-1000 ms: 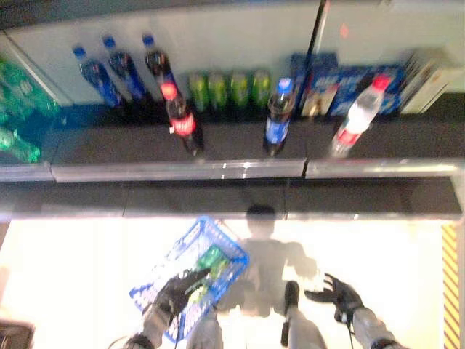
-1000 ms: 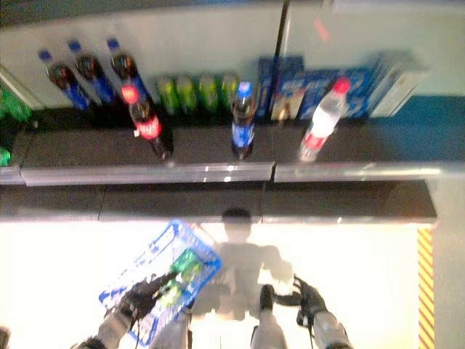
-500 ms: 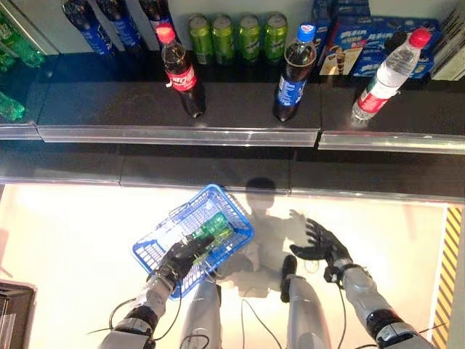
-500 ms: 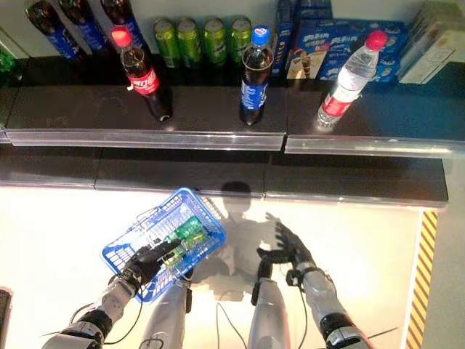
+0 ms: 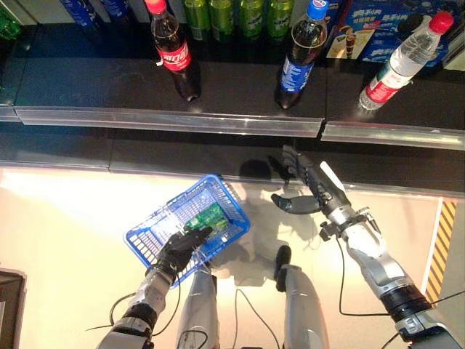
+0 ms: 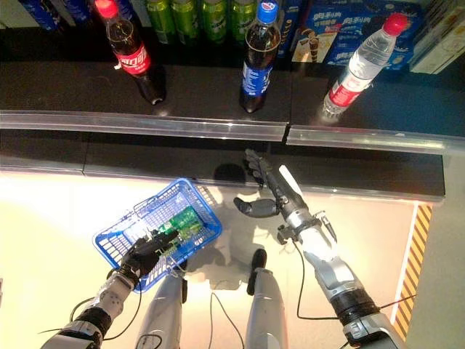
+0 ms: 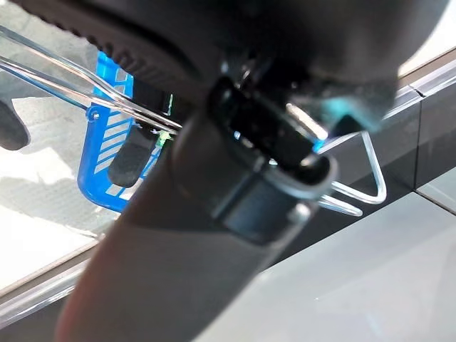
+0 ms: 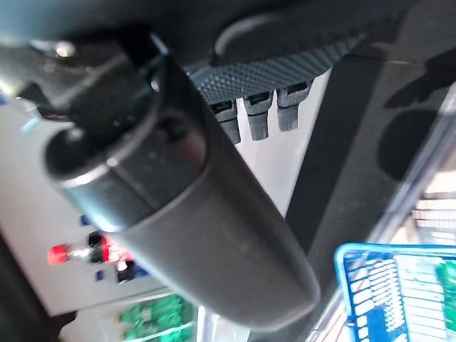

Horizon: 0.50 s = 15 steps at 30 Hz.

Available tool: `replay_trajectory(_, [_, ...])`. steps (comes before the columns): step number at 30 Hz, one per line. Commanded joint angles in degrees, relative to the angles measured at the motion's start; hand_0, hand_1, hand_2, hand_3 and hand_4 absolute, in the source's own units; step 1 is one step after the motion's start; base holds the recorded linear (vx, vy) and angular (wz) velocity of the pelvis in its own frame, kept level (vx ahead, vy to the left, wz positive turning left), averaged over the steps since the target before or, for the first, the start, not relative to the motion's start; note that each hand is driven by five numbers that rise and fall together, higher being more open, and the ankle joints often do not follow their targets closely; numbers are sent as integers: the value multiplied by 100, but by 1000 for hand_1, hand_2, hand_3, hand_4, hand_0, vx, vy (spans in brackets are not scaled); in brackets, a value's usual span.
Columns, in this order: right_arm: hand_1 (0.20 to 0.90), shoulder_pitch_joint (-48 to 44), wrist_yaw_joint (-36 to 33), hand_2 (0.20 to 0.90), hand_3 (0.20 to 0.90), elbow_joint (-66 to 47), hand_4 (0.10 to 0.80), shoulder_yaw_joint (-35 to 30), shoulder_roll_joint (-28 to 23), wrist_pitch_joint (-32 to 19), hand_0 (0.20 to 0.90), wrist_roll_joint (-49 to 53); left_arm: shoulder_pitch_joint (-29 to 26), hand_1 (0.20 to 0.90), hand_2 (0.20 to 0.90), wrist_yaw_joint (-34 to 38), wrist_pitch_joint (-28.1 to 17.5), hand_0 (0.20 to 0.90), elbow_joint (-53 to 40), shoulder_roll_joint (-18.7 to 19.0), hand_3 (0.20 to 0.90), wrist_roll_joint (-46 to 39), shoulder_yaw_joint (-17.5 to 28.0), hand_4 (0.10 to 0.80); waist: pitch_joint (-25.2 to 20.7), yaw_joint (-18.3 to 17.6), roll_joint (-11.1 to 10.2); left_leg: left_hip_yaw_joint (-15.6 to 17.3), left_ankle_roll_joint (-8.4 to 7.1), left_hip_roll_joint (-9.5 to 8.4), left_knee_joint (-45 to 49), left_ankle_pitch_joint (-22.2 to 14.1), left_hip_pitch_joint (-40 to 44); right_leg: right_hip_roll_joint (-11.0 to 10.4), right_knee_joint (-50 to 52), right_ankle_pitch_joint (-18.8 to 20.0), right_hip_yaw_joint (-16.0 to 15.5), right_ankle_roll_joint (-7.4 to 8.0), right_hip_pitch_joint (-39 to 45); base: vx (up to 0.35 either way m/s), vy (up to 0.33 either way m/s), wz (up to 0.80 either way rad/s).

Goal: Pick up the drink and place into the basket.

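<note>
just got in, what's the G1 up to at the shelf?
It's shopping for drinks. The left robot hand holds the blue basket by its wire handle; a green item already lies inside. The right robot hand is open and raised toward the shelf edge, below the blue-labelled cola bottle. It holds nothing. A red-labelled cola bottle and a water bottle also stand upright on the shelf.

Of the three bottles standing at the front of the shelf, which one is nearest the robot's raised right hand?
The middle bottle, dark cola with a blue cap and blue label; the open right hand is just below it. The red-capped cola and the clear water bottle stand off to either side.
</note>
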Motion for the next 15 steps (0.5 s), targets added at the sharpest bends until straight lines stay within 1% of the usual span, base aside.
replay_trajectory(1, [900,-323,-193,900,900,-922,800,-392,-117,-650,900,-16,713,300,300,-313,-267,300,-306,353,200,-204,-144,100,-250,47,-107,43,462,-90,124,70,58,-76,-342,118,214,265,362,0,0,0])
replay_trajectory(7, [900,-518,-316,900,900,-1253,800,-646,-260,-764,900,167,748,300,300,-343,-252,300,-285,352,200,-162,-90,100,-173,40,-97,75,444,-70,110,66,129,-95,-406,120,174,247,464,6,-1,0])
replay_trajectory(15, [900,-915,-646,900,900,-1199,800,-1056,-298,-1100,900,530,754,300,300,-356,-185,300,-306,318,200,-6,-129,100,-90,98,-49,59,441,-83,164,18,213,-156,-399,90,81,216,598,42,-5,1])
